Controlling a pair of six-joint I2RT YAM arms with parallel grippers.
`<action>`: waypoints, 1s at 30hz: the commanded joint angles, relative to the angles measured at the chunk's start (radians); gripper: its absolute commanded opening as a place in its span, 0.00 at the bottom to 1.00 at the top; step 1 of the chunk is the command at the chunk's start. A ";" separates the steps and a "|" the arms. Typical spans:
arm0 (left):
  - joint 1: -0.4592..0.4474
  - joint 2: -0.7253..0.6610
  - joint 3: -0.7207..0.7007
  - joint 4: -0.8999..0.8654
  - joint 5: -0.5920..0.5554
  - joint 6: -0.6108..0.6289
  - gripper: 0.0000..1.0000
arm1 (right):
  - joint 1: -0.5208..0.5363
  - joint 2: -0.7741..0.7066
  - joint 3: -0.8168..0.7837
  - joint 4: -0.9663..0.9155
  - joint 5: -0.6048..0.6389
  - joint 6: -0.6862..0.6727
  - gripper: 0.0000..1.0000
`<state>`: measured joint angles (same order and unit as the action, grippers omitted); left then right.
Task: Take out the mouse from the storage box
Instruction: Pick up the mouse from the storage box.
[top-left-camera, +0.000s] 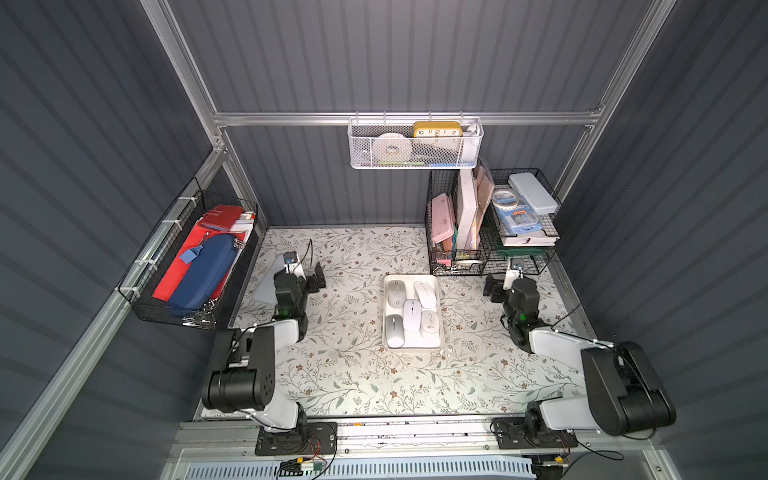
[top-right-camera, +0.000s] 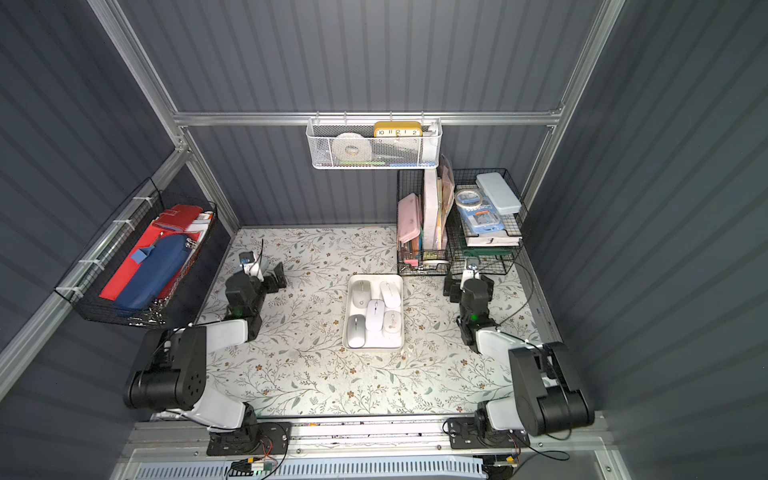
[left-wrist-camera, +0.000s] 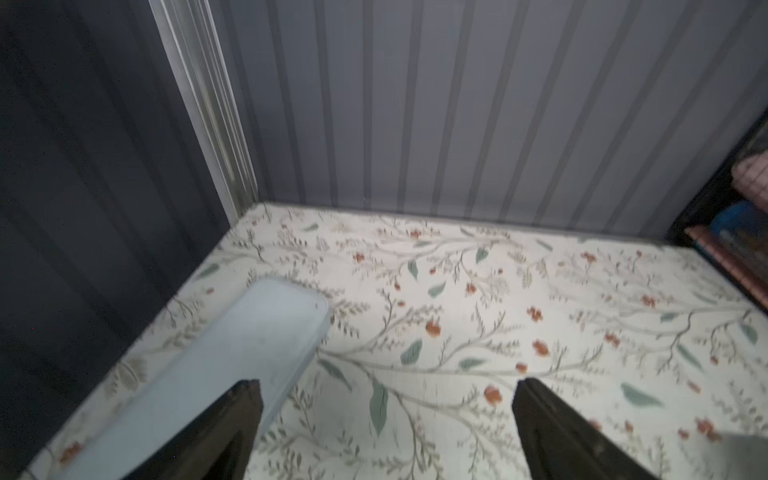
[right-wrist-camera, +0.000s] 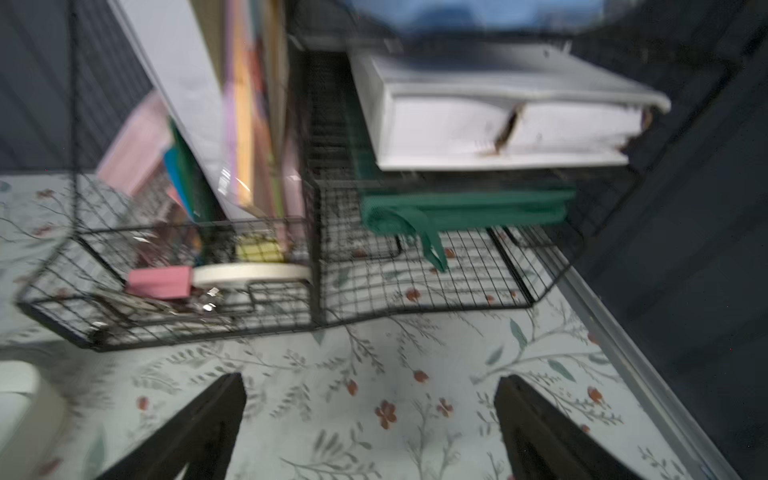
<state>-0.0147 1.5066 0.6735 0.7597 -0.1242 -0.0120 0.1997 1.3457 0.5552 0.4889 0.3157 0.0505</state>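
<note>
In both top views, my left gripper (top-left-camera: 316, 277) and right gripper (top-left-camera: 492, 287) gape empty, flanking the storage box (top-left-camera: 417, 343) for reach.

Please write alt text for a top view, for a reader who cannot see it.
A white storage box holding five mice lies on a floral table. To either side, the left gripper and the right gripper are open and empty, apart from the box. Behind stand wire baskets of stationery.
</note>
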 joint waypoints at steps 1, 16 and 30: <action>-0.054 -0.184 0.221 -0.338 -0.117 0.011 0.99 | 0.070 -0.098 0.223 -0.473 0.009 0.221 0.99; -0.011 -0.135 0.678 -1.096 0.076 -0.396 0.28 | 0.287 0.148 0.673 -1.140 -0.271 0.387 0.49; -0.025 -0.031 0.597 -1.321 0.108 -0.701 0.39 | 0.458 0.754 1.325 -1.424 -0.415 0.380 0.70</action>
<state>-0.0307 1.5055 1.3331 -0.5343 -0.0540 -0.6411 0.6106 2.0556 1.8225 -0.8501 -0.1207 0.4393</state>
